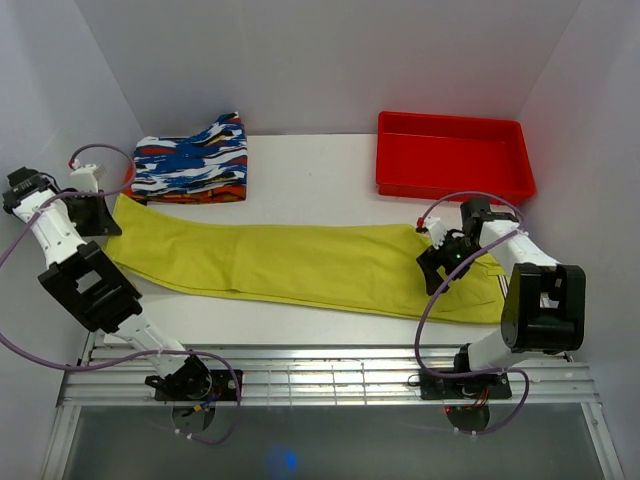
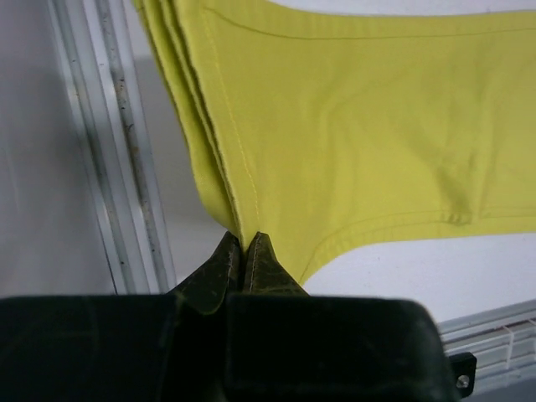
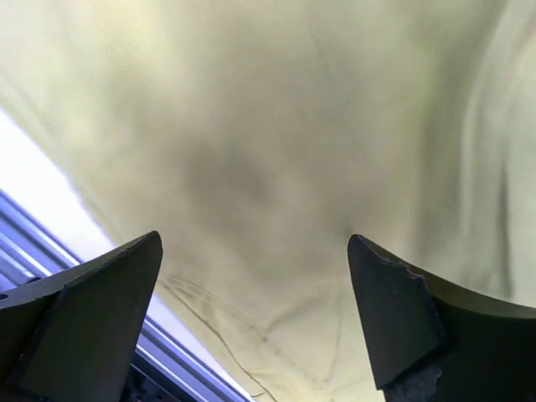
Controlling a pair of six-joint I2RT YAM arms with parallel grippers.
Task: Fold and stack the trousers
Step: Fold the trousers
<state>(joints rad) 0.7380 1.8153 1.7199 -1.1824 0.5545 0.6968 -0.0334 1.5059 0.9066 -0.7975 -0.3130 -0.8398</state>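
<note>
The yellow-green trousers [image 1: 300, 262] lie stretched flat across the table from left to right, folded lengthwise. My left gripper [image 1: 103, 215] is shut on the leg-end hems at the far left; in the left wrist view the fingertips [image 2: 244, 243] pinch several stacked cloth layers of the trousers [image 2: 360, 126]. My right gripper [image 1: 447, 262] is open, pressed down close over the waist end at the right; in the right wrist view its gripper [image 3: 255, 260] has wide-spread fingers [image 3: 394, 310] with the cloth [image 3: 268, 151] filling the view between them. The striped band is just visible.
A folded blue, white, black and orange patterned garment [image 1: 192, 160] lies at the back left, just behind the trouser leg ends. A red tray [image 1: 452, 155] stands at the back right. White walls close in left, right and rear. The metal rail [image 1: 330, 375] runs along the near edge.
</note>
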